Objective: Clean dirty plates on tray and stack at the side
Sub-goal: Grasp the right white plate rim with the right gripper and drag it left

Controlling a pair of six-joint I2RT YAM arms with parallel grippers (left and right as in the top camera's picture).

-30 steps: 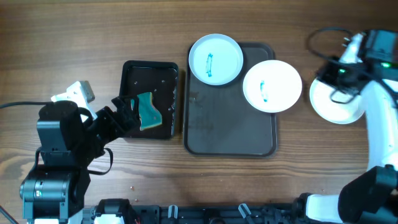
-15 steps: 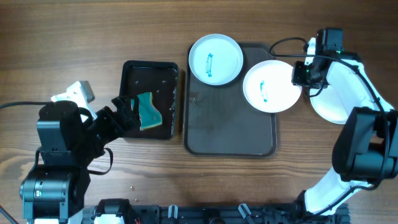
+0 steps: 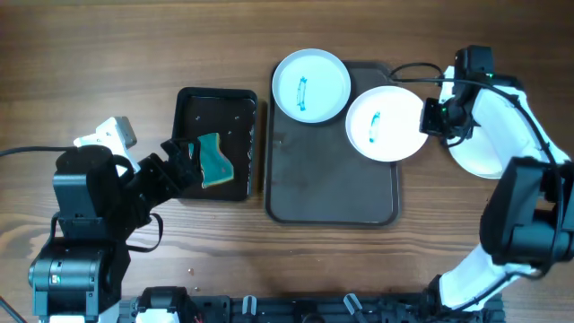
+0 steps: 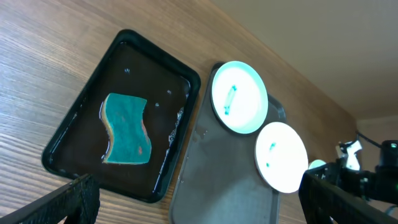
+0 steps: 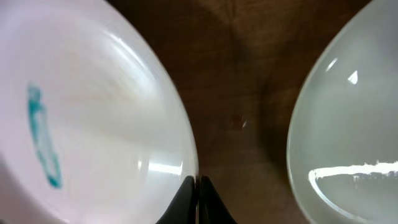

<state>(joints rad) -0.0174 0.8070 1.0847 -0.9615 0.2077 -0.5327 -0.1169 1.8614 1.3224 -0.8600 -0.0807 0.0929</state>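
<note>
Teal sponge [image 3: 214, 161] in blk tray [image 3: 215, 112], wood table [image 3: 108, 54].

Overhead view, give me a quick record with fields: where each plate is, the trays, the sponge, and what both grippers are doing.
brown tray: mid table, centre bare
left smeared plate: overlaps the brown tray's upper left corner
right smeared plate: over the brown tray's upper right edge
plain plate: on the table right of the brown tray, only partly visible
black tray: left of the brown tray, holds the teal sponge
left gripper: open, at the black tray's left side
right gripper: shut on the right smeared plate's rim
</note>
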